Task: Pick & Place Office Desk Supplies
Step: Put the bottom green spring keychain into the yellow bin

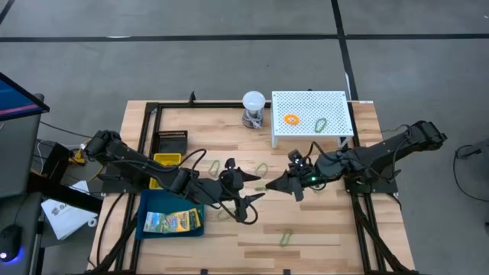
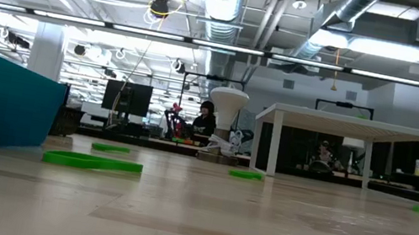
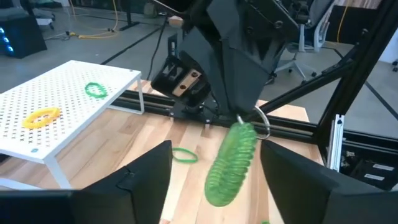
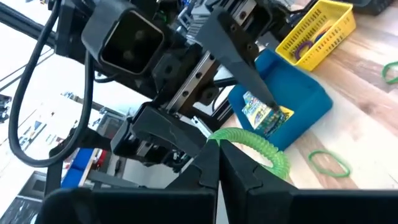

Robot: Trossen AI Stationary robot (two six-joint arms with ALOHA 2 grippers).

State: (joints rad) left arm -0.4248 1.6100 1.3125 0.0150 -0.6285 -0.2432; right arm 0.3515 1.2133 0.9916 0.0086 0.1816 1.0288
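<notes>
A green spiral coil [image 3: 231, 163] with a metal ring [image 3: 263, 127] at its top hangs above the middle of the table, and my right gripper [image 3: 242, 114] is shut on it. My left gripper [image 3: 216, 152] is open. Its two fingers stand on either side of the coil without touching it. In the high view the two grippers meet tip to tip, left [image 1: 256, 188] and right [image 1: 269, 186]. Thin green loops [image 1: 216, 166] [image 1: 286, 238] lie flat on the wood. My right gripper pinches the coil's top end [image 3: 244, 126], beside the ring, between its two fingertips. The fingers come from the table's right, slanting slightly down. The coil hangs below them, tilted and clear of the table. In the right wrist view it curls just past the fingertips [image 4: 216, 147].
A white perforated stand [image 1: 340, 98] at the far right carries an orange loop [image 1: 291, 118] and a green loop [image 1: 321, 124]. A white ball-topped object [image 1: 254, 105] stands beside it. On the left are a black mesh basket [image 1: 172, 140], a yellow bin [image 1: 166, 160] and a blue tray [image 1: 149, 205] with printed packets [image 1: 173, 221].
</notes>
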